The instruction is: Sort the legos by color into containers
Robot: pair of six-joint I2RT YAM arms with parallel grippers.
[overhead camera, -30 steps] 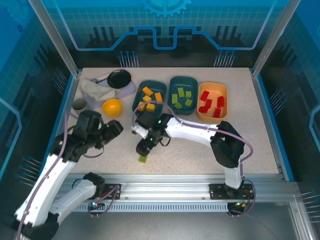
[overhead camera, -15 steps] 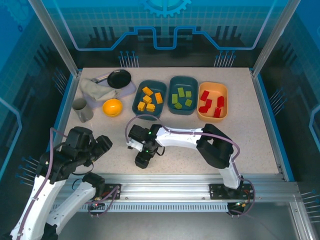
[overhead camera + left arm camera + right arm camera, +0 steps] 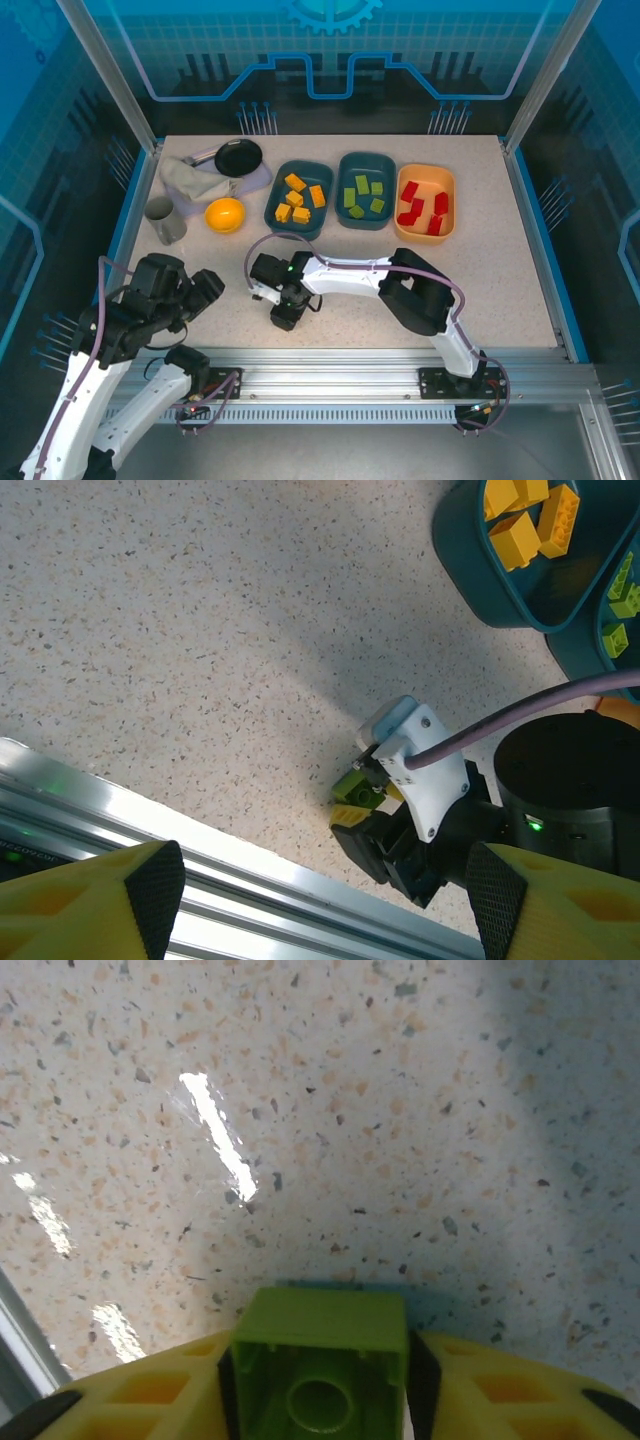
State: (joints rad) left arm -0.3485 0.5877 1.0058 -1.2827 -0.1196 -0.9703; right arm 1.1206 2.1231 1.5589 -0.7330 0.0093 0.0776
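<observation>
My right gripper (image 3: 284, 317) is down at the table near the front edge, shut on a light green lego (image 3: 322, 1330) that sits between its yellow fingers (image 3: 140, 1400). In the left wrist view the same lego (image 3: 362, 783) shows at that gripper's tip, touching the table. My left gripper (image 3: 207, 290) hangs open over the near left, with nothing between its pads (image 3: 150, 880). At the back, one dark teal tray (image 3: 322, 172) holds orange-yellow legos (image 3: 295, 198). A second teal tray (image 3: 365, 157) holds green legos (image 3: 362, 190), and the pale orange tray (image 3: 425, 168) holds red legos (image 3: 422, 205).
A yellow bowl (image 3: 225, 214), a grey cup (image 3: 165, 220), a black pan (image 3: 238, 156) and a crumpled cloth (image 3: 195, 180) crowd the back left. The aluminium rail (image 3: 330, 360) runs along the front edge, just below the right gripper.
My right gripper has come down and forward onto the green lego that lay loose near the front edge, and shut on it. The left arm has pulled back to the near left, uncovering the grey cup.
</observation>
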